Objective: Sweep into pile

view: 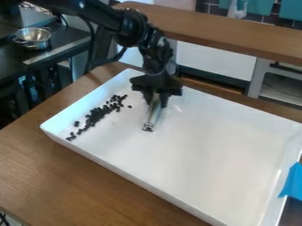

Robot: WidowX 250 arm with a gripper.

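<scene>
- Wooden table point(77, 176): carries the white tray point(118, 171), set roughly square with it. The tray's raised wall presumably serves to contain loose pieces during sweeping.
- Blue tape point(293, 183): on the tray's right-hand wall as viewed; probably fitted to keep the tray from sliding.
- Black bean-like pieces point(97, 115): located inside the tray, toward its left side as viewed. Dark, small and rounded, they form a ragged diagonal band, dense at the middle and thinner toward the near end. A few lie apart: one beside the band toward the tool, others near the tray's left corner. The pile appears incomplete; the stragglers would need to be drawn in.
- Slim tool point(152, 115): pale shaft, dark and metallic lower end; exact type cannot be determined. It leans with its lower end toward the camera, at or just above the tray floor, well placed for a low sweep. It is apart from the band.
- Gripper point(156, 98): clamped on the upper part of the tool, one finger to each side. This grip leaves the lower length exposed for work, with the fingers clear of the pieces.
- Black robot arm point(133, 26): extends from the upper left, above the tray's far side.
- Wooden counter point(230, 31): behind the tray.
- Metal colander point(33, 39): on a dark surface at the far left.
</scene>
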